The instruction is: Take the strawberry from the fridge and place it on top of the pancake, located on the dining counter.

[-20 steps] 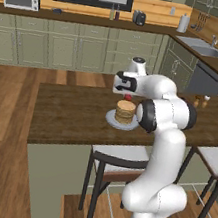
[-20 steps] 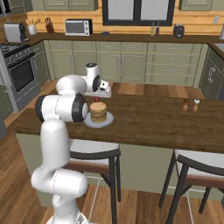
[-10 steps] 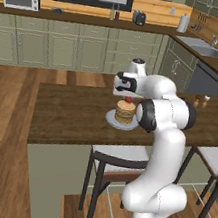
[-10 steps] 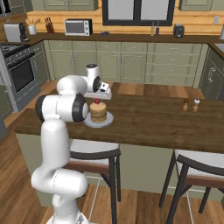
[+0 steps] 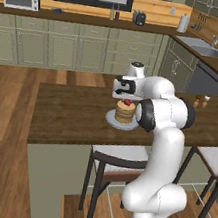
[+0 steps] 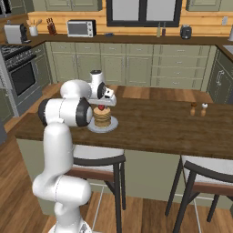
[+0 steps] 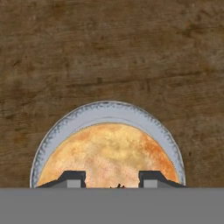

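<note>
The pancake (image 5: 125, 114) is a short tan stack on a round grey plate (image 5: 109, 122) on the dark wooden dining counter (image 5: 69, 114). My gripper (image 5: 128, 99) points down right over the stack, open around the strawberry (image 5: 127, 103), which sits at the top of the pancake. In the right base view the strawberry (image 6: 101, 108) shows red between the gripper (image 6: 101, 105) and the pancake (image 6: 102, 118). The hand view looks down on the pancake (image 7: 109, 148), the plate (image 7: 109, 109) and a sliver of strawberry (image 7: 117, 187) between the fingertips (image 7: 72, 177). The fridge is out of view.
Two small shakers (image 6: 199, 109) stand on the dining counter to the right of the plate. Black-framed stools (image 6: 95, 159) stand along its near side, one directly below the plate. Olive cabinets with a microwave (image 6: 81, 28) line the far wall.
The hand has come down a little with the strawberry onto the top of the pancake stack; over the last half second it has come down a little.
</note>
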